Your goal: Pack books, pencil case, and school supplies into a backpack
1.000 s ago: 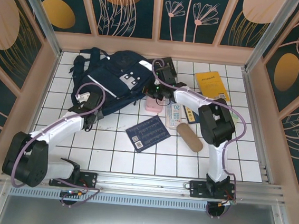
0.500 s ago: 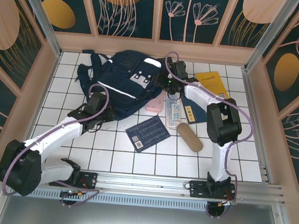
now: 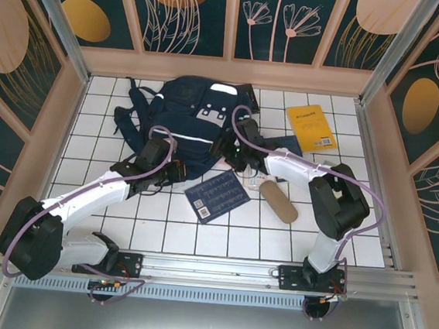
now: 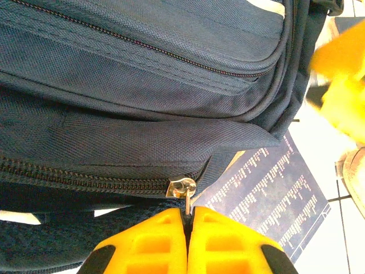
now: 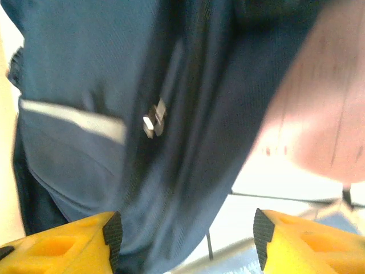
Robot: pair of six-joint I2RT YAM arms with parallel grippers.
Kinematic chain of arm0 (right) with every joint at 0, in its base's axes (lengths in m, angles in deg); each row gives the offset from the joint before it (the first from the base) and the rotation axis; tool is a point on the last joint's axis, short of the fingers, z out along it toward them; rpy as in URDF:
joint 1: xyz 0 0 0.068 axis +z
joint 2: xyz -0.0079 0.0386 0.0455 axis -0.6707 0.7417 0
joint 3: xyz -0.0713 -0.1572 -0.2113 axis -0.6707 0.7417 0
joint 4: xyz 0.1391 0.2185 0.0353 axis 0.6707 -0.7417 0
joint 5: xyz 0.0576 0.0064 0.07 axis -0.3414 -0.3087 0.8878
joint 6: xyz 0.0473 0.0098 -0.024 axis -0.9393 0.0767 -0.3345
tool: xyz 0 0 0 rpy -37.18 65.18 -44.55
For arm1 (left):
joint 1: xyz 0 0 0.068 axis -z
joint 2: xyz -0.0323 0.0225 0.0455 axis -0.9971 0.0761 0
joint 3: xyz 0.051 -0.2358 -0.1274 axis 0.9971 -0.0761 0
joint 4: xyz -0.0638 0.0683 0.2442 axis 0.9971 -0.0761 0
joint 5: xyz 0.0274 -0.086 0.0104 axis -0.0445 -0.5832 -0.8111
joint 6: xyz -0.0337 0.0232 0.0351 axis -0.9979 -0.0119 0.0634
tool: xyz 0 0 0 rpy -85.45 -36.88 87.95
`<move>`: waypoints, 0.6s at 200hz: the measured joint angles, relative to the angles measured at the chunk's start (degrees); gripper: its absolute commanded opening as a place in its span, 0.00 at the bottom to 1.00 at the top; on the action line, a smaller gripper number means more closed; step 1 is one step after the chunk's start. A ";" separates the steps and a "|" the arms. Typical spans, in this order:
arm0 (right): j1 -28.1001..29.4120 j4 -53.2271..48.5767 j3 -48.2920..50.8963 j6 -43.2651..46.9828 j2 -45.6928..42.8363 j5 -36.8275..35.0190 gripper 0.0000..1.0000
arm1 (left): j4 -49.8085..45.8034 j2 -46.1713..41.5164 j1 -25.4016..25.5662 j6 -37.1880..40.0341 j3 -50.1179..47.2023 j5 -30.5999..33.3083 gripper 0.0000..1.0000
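The navy backpack lies at the back of the table. My left gripper is at its near edge, shut on the metal zipper pull that hangs from the slider. My right gripper is open at the backpack's right side, with navy fabric between its fingers but not pinched. A navy grid-patterned book lies just in front of the backpack, and a yellow book lies at the back right. A tan oblong pencil case rests right of the grid book.
A pink object lies next to the backpack by my right gripper. A white-and-blue packet peeks out under the right arm. Backpack straps spread to the left. Wooden walls enclose the white tiled table.
My right gripper opened and moved down-left to the backpack's right side. My left gripper, still shut, travelled right along the backpack's near edge, and the backpack shifted right.
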State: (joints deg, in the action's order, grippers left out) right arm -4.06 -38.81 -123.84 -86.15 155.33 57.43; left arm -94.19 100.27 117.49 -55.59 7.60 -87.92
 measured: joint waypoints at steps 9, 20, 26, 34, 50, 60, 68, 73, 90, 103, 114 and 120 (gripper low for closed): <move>0.66 0.57 0.76 -1.18 0.11 0.70 0.62 | 0.00 0.00 0.02 0.02 0.00 0.00 0.00; 1.25 1.88 0.90 -2.69 0.79 1.70 0.60 | -0.02 -0.13 0.04 0.07 -0.09 0.11 0.00; 1.57 2.93 0.81 -3.32 1.29 2.08 0.58 | -0.04 -0.26 0.02 0.09 -0.17 0.11 0.00; 1.90 3.85 0.46 -3.91 2.12 2.45 0.49 | -0.04 -0.63 0.02 0.13 -0.44 0.15 0.00; 2.43 5.38 -0.59 -5.35 4.15 2.91 0.32 | -0.09 -1.81 0.04 0.42 -1.16 0.37 0.00; 2.75 5.92 -1.49 -5.44 5.31 3.28 0.16 | -0.22 -2.51 0.04 0.48 -1.53 1.03 0.00; 2.95 5.95 -2.08 -5.77 5.75 3.56 0.04 | -0.55 -2.86 0.04 0.48 -1.70 1.68 0.00; 3.02 5.86 -2.43 -5.92 5.92 3.56 0.00 | -0.74 -3.08 0.04 0.48 -1.79 2.05 0.00; 3.26 4.48 -3.61 -6.05 5.99 3.15 0.00 | -2.03 -3.61 0.04 0.46 -1.86 4.72 0.00; 3.28 2.29 -4.79 -5.33 5.99 1.95 0.00 | -3.37 -3.93 0.11 0.39 -1.86 7.72 0.00; 3.19 0.74 -5.53 -4.76 5.99 0.96 0.00 | -4.11 -3.98 0.13 0.24 -1.84 9.66 0.00; 3.08 -0.33 -6.05 -4.33 5.99 0.28 0.00 | -5.05 -3.98 0.02 0.20 -1.84 11.30 0.00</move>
State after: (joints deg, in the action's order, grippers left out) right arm -0.98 -39.14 -129.90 -90.48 161.32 57.71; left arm -99.24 96.29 117.51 -55.39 5.76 -76.62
